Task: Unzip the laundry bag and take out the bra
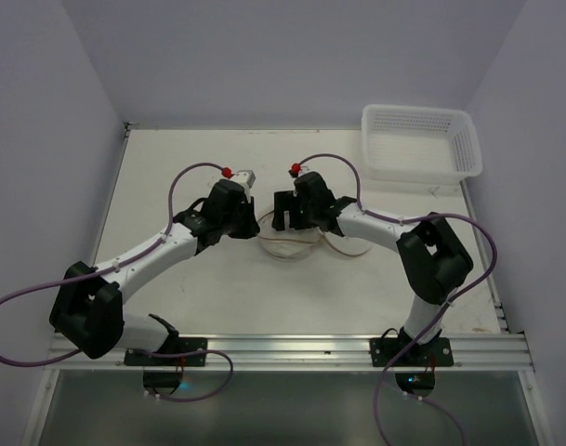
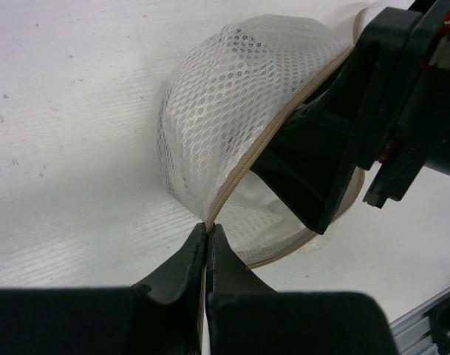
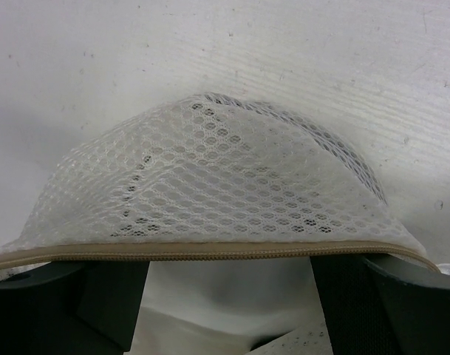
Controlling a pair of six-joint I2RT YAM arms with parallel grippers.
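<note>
Left fingers [image 2: 182, 270] pinch the tan zip rim [image 2: 243, 168] of the laundry bag [image 2: 232, 103] at mid-counter [image 1: 171, 167] while the right fingers [image 3: 110, 299] stand spread, grasping nothing, in its open mouth, so unzipping looks done and next they must find and close on the bra, which I cannot see.

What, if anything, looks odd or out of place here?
Only the laundry bag: its mesh top gapes, lifted off the lower half. The left end effector pinches the tan zipper rim, and the right end effector, open, reaches inside the gap. Nothing looks spilled or torn.
</note>
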